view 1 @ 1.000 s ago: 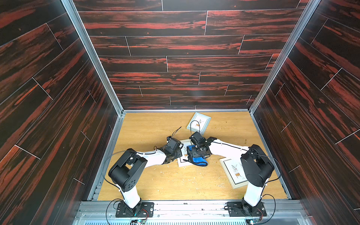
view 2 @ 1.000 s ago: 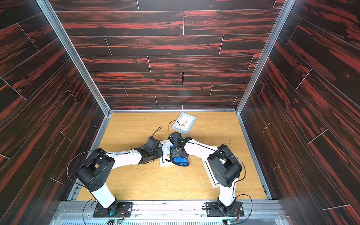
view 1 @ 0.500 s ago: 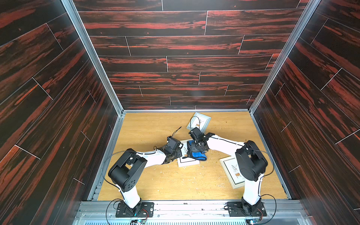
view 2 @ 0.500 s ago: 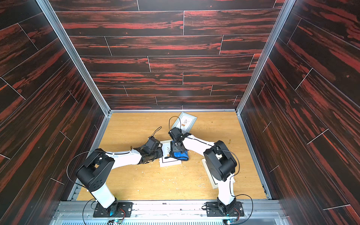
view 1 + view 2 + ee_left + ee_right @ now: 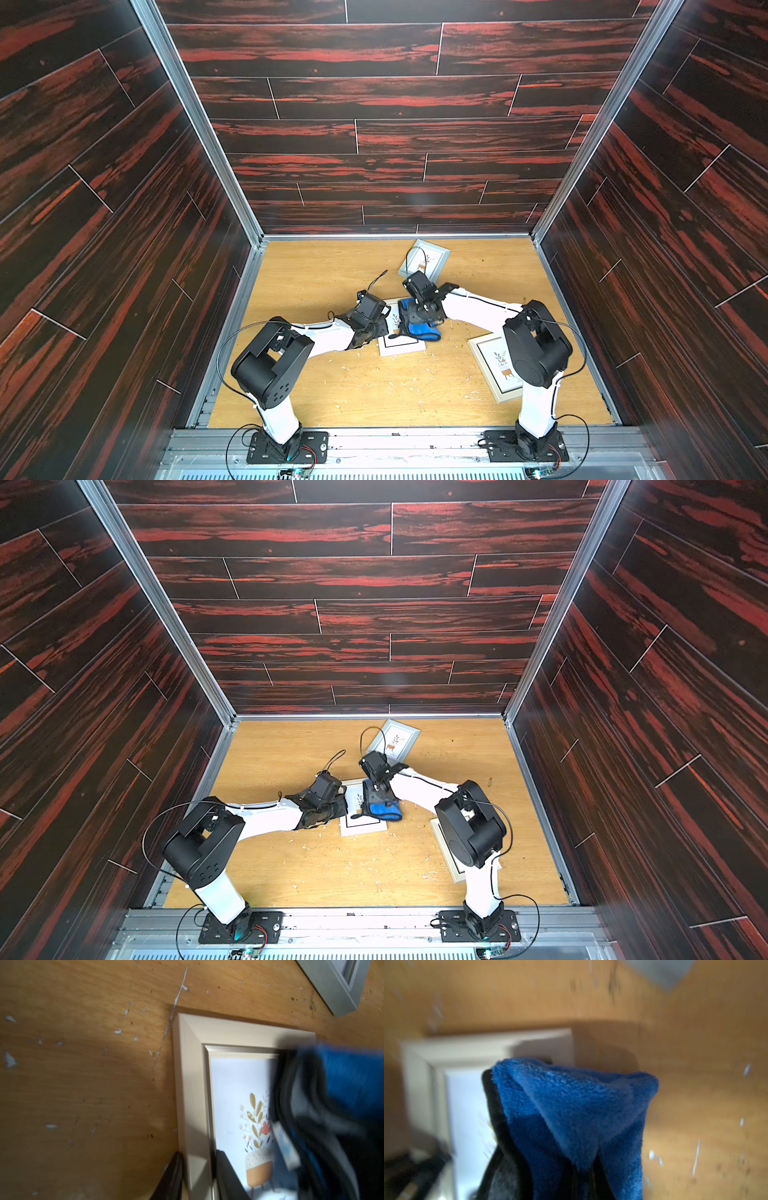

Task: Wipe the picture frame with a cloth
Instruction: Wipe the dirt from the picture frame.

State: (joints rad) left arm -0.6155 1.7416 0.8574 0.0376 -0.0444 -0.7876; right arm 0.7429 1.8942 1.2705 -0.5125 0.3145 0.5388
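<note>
While the left gripper [image 5: 199, 1169] pinches the edge of the picture frame [image 5: 400, 348] at mid-picture, the right gripper [image 5: 417, 320] — clamped on the cloth [image 5: 426, 332] over its right half — does best pressing flat, in slow overlapping strokes.

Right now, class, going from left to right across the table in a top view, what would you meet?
left tool → white rectangular picture frame → bright blue fluffy microfibre cloth → beige rectangular picture frame
</note>
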